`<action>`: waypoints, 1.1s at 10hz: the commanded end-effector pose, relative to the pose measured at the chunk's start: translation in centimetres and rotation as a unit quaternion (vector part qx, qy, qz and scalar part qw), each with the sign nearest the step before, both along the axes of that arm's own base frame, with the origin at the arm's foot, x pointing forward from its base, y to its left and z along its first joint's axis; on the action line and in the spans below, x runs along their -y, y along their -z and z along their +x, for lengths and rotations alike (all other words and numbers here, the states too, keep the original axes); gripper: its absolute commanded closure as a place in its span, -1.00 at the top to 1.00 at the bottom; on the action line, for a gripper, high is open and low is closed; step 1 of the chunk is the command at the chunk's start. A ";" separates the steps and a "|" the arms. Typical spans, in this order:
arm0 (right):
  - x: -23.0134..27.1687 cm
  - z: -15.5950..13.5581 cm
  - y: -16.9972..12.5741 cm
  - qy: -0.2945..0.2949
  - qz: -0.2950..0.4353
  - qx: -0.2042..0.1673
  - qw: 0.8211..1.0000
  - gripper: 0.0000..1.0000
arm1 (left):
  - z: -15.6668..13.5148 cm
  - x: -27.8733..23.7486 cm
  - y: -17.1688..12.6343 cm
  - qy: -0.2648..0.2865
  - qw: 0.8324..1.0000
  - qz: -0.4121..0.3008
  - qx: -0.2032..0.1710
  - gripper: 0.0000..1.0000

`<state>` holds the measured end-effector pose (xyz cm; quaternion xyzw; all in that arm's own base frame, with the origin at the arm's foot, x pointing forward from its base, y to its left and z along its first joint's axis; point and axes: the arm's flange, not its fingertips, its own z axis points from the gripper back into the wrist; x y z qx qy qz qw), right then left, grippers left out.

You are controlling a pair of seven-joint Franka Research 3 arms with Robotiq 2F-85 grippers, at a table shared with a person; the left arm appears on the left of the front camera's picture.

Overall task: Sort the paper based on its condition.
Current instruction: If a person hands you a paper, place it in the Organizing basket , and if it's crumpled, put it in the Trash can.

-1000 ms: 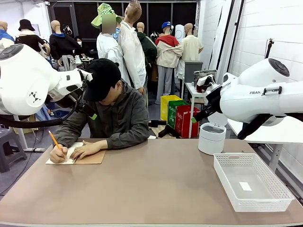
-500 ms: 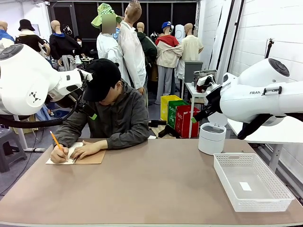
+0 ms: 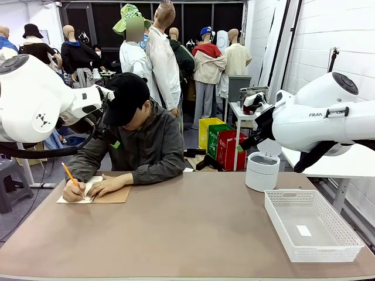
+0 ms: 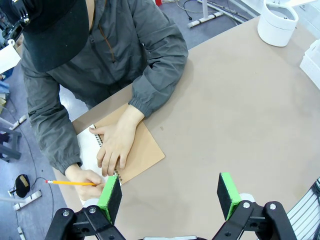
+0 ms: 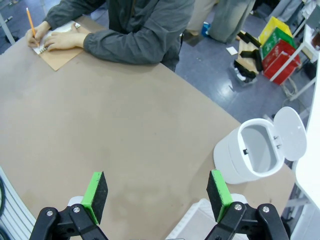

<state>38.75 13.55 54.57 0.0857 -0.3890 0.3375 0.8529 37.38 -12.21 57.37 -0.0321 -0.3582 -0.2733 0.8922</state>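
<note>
Risk to the writing hand (image 3: 71, 192), far left.
With left gripper (image 4: 169, 192) and right gripper (image 5: 156, 192) spread, it could be struck by an early reach.

Robotics lab or workshop indicated; two white robot arms (image 3: 35, 99) are mounted at a brown worktable (image 3: 193, 228); a painted block wall (image 3: 328, 41) is noted; coloured recycling bins stand side by side on the grey floor (image 5: 220, 55).

White, rounded left arm (image 3: 29, 102) and right arm (image 3: 316, 123); black left gripper (image 4: 169, 186) and right gripper (image 5: 156, 182), green pads (image 4: 226, 192). Person (image 3: 143, 143) wears black cap (image 3: 126, 96), grey jacket (image 3: 155, 152).
</note>
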 end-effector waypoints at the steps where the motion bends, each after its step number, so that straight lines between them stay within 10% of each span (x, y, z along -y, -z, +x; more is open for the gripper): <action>1: 0.0 0.0 0.0 0.000 0.001 0.000 1.000 1.00 | 0.0 -0.1 -0.1 0.001 1.000 -0.001 0.001 1.00; 11: 0.0 0.0 0.0 0.000 0.001 0.000 1.000 1.00 | 0.0 -0.1 -0.1 0.001 1.000 -0.001 0.001 1.00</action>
